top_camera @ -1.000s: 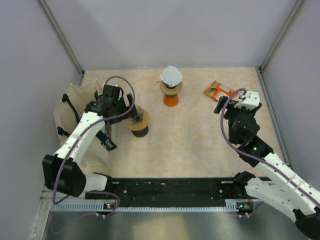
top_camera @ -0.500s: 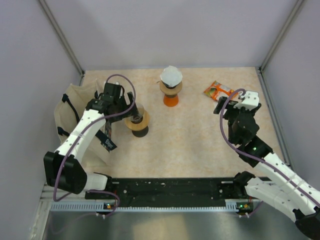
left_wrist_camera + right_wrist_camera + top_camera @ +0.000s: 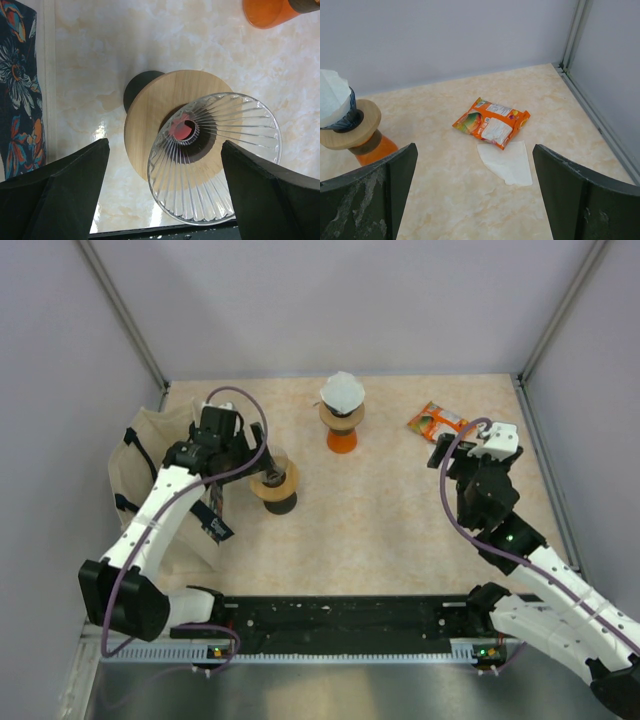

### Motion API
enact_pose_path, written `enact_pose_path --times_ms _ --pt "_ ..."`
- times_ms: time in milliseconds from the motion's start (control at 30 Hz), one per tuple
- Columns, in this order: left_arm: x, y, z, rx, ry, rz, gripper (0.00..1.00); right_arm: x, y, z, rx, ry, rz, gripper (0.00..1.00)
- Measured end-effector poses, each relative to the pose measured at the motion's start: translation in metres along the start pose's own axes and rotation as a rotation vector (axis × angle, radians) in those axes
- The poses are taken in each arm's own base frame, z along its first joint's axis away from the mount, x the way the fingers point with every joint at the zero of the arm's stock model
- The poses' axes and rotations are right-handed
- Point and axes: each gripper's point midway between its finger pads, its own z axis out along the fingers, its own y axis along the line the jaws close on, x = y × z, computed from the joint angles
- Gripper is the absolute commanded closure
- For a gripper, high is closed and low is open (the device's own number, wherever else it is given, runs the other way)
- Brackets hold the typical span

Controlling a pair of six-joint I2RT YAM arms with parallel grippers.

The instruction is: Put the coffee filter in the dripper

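Note:
A clear ribbed glass dripper (image 3: 215, 160) sits on a round wooden collar over a black base (image 3: 275, 485) at the left middle of the table. My left gripper (image 3: 165, 195) hangs open above it, its jaws wide to either side of the glass rim, apart from it. A flat white coffee filter (image 3: 506, 161) lies on the table beside an orange snack packet (image 3: 491, 121). My right gripper (image 3: 475, 195) is open and holds nothing, short of the filter. In the top view the right gripper (image 3: 468, 443) hides that filter.
A second dripper on an orange stand (image 3: 342, 438) holds a white filter (image 3: 342, 393) at the back centre. A cloth bag (image 3: 150, 465) lies along the left edge, its floral lining (image 3: 20, 100) showing. The snack packet (image 3: 437, 421) lies back right, near the wall rail.
My left gripper has stayed nearly in place over the glass dripper, still open. The right arm has not moved.

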Motion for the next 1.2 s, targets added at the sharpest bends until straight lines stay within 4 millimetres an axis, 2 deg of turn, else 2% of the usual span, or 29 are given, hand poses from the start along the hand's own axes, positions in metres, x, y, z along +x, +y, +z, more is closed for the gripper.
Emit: enact_pose_path --times_ms 233,467,533,600,733,867,1000,1100,1167,1200 --pt "-0.007 -0.003 -0.021 0.010 -0.039 0.003 0.01 0.002 0.000 -0.001 0.000 0.007 -0.003 0.01" --pt "-0.040 -0.017 -0.067 0.066 -0.184 0.003 0.01 0.031 0.001 0.007 0.015 0.107 -0.061 0.02" --pt "-0.045 -0.020 -0.081 0.092 -0.226 0.003 0.01 0.042 -0.004 0.016 0.025 0.157 -0.061 0.03" --pt "-0.048 -0.027 -0.093 0.131 -0.263 0.011 0.01 0.055 -0.018 0.031 0.051 0.221 -0.047 0.04" --pt "-0.050 -0.057 -0.116 0.310 -0.317 0.070 0.01 0.089 -0.043 0.059 0.071 0.384 -0.091 0.02" --pt "-0.035 -0.078 -0.118 0.454 -0.297 0.138 0.01 0.126 -0.032 0.088 -0.083 0.565 -0.328 0.03" --pt "-0.020 -0.085 -0.108 0.506 -0.261 0.183 0.01 0.160 -0.022 0.122 -0.243 0.702 -0.524 0.08" --pt "-0.011 -0.085 -0.103 0.533 -0.253 0.209 0.01 0.182 -0.031 0.130 -0.325 0.780 -0.621 0.16" --pt "-0.006 -0.085 -0.101 0.547 -0.255 0.222 0.01 0.201 -0.037 0.125 -0.392 0.843 -0.678 0.20" --pt "-0.004 -0.084 -0.100 0.550 -0.254 0.228 0.01 0.208 -0.039 0.123 -0.414 0.867 -0.695 0.26"
